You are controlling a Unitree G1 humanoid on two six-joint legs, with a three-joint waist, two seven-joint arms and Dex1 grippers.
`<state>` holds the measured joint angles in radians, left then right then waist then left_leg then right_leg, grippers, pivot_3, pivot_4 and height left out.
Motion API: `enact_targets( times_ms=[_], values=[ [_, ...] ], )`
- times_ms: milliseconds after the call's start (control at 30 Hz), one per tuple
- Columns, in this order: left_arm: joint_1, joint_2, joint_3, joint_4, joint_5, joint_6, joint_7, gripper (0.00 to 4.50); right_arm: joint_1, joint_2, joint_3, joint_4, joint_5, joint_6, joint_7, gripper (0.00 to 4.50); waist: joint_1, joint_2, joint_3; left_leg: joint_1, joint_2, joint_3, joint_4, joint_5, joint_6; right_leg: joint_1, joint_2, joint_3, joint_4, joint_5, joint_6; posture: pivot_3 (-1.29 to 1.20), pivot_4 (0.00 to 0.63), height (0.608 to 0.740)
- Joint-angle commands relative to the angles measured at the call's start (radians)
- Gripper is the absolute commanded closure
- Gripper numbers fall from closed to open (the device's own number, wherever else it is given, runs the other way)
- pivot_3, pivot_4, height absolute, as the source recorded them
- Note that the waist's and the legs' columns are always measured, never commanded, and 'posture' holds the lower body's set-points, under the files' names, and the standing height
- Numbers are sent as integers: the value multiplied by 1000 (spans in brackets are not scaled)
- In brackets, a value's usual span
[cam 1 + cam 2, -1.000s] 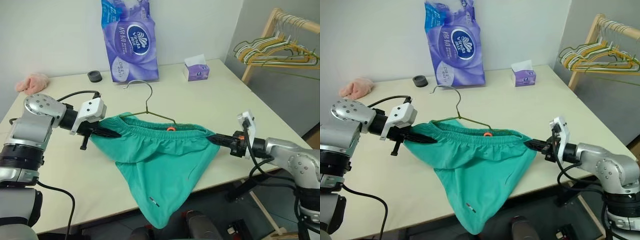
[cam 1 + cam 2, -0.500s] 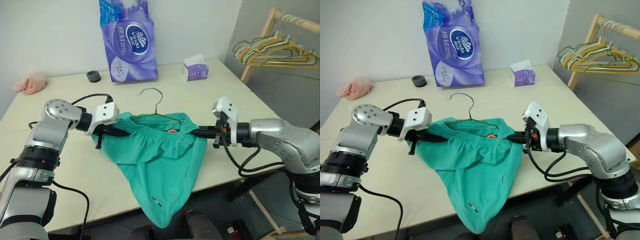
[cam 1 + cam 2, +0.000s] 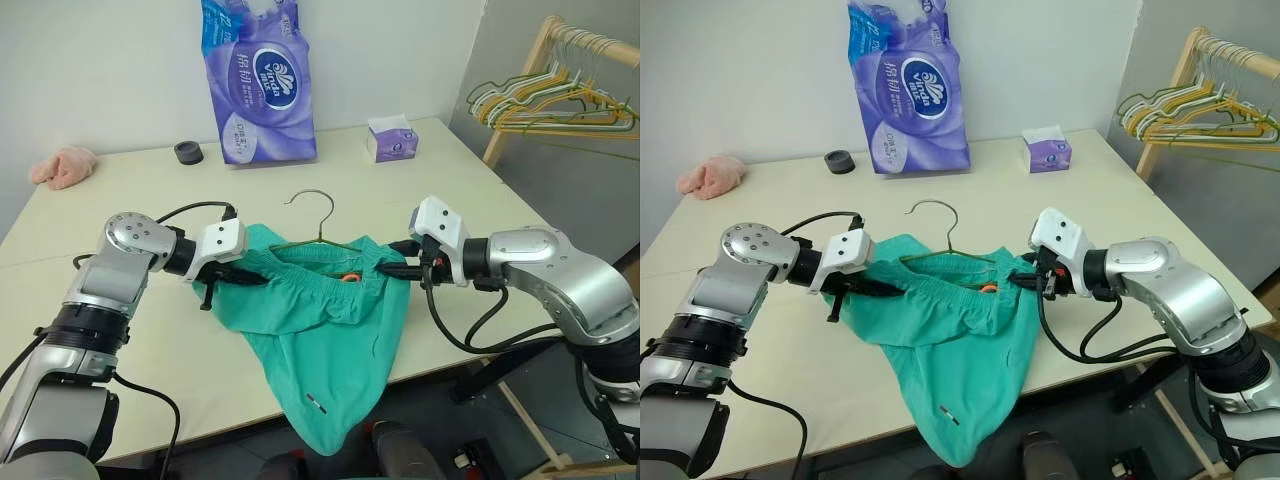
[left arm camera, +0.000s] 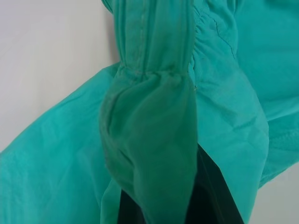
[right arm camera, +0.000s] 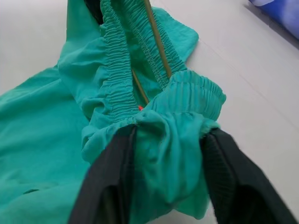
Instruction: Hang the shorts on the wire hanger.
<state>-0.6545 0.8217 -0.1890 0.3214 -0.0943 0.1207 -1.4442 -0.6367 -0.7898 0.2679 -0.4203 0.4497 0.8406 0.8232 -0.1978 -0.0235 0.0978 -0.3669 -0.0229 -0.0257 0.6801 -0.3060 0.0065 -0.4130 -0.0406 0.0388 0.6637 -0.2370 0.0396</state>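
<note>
The teal-green shorts (image 3: 320, 330) lie on the table with one leg hanging over its front edge. The wire hanger (image 3: 321, 222) sits inside the gathered waistband, and its hook pokes out toward the back of the table. A small orange-red tag (image 3: 349, 277) shows at the waistband's middle. My left gripper (image 3: 255, 279) is shut on the waistband's left end, with fabric wrapped over its fingers (image 4: 210, 196). At the right end, my right gripper (image 3: 392, 270) is open. Its fingers (image 5: 110, 186) stand apart with bunched waistband lying loose between them, and the hanger's wire (image 5: 159, 42) runs just beyond.
A purple pack of tissue rolls (image 3: 255, 80) stands at the back of the table (image 3: 150, 380), with a small tissue box (image 3: 391, 140), a black round object (image 3: 188, 152) and a pink cloth (image 3: 63, 165). A wooden rack with several hangers (image 3: 555, 100) stands at the right.
Both grippers have come inward, so the stretched waistband has gone slack and bunched. The right gripper has rolled and its fingers have opened. The hanger shifted right with the shorts.
</note>
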Motion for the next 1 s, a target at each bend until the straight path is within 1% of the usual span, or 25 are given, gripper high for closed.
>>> enact_targets(
  times_ms=[33,133,167,300,467,567,700,800,1000],
  values=[
    [13,-18,17,-44,-12,-13,32,4500,10,-36,-57,-56,3,-1,21,1252,-1,0,0,0,0,0,0,0,0,0,0,0,0,0,0,-261,57,740],
    [33,-22,18,-58,-13,-13,39,4500,50,-95,-104,-85,31,26,54,223,0,0,0,0,0,0,0,0,0,0,0,0,0,0,0,-264,59,740],
    [35,-22,19,-60,-13,-13,39,4500,56,-100,-116,-87,37,38,52,20,0,0,0,0,0,0,0,0,0,0,0,0,0,0,0,-265,60,740],
    [37,-23,19,-62,-15,-16,40,4500,60,-107,-142,-45,4,62,10,20,0,0,0,1,0,0,0,0,0,0,0,0,0,0,0,-266,60,740],
    [31,-28,16,-60,-14,-21,40,4500,63,-102,-97,-8,-26,58,20,20,-1,0,0,0,0,0,0,0,0,0,0,0,0,0,0,-268,58,740],
    [31,-21,11,-58,-4,-35,34,4500,88,-120,-28,66,-96,-11,51,20,-1,0,0,0,0,0,0,0,0,0,0,0,0,0,0,-256,51,740],
    [33,-12,15,-55,-3,-40,34,4500,108,-127,-10,143,-147,-74,78,20,0,0,0,0,0,1,0,0,0,0,0,0,0,0,0,-251,47,740],
    [35,-8,16,-55,-1,-41,35,4500,122,-98,28,193,-178,-114,101,20,0,0,0,0,0,1,0,0,0,0,0,0,0,0,0,-249,45,740],
    [35,5,8,-51,13,-55,29,4500,95,-23,92,307,-271,-204,105,20,-4,0,0,1,0,0,0,0,0,0,0,0,0,0,0,-239,38,740]
  ],
)
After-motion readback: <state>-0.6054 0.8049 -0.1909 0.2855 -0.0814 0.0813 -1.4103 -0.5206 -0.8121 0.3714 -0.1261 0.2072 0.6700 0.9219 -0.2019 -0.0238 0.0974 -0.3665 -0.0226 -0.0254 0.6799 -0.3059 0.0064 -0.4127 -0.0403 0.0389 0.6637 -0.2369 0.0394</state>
